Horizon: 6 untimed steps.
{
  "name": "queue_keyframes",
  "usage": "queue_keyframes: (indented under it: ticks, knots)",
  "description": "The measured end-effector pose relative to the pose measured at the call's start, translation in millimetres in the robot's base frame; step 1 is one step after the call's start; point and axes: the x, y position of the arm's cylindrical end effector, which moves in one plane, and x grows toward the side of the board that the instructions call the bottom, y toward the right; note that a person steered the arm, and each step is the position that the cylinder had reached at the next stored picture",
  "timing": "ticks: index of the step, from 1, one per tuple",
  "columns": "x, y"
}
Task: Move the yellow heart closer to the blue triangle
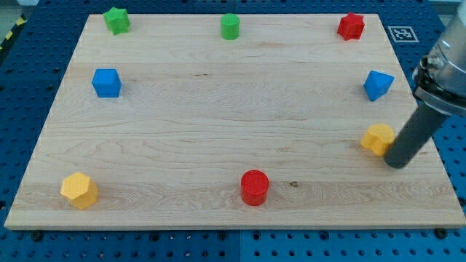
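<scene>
The yellow heart [378,138] sits near the tabletop's [218,145] three o'clock edge, with the blue triangle [378,84] close by at its twelve o'clock. My tip [396,164] rests just beside the heart, at about its four o'clock, seemingly touching it. There is no pincer on this arm, only the rod, so nothing is grasped or released. From here, a push toward twelve o'clock would likely carry the heart to the triangle, though the tip sits slightly off to the side, so the heart may slide toward eleven o'clock.
</scene>
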Motion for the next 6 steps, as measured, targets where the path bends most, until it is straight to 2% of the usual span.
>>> queue_keyframes:
  ticks: [3,5,6]
  knots:
    - [-57.3,-20.3]
    - [-99.3,-3.7]
    - [-94.9,-3.7]
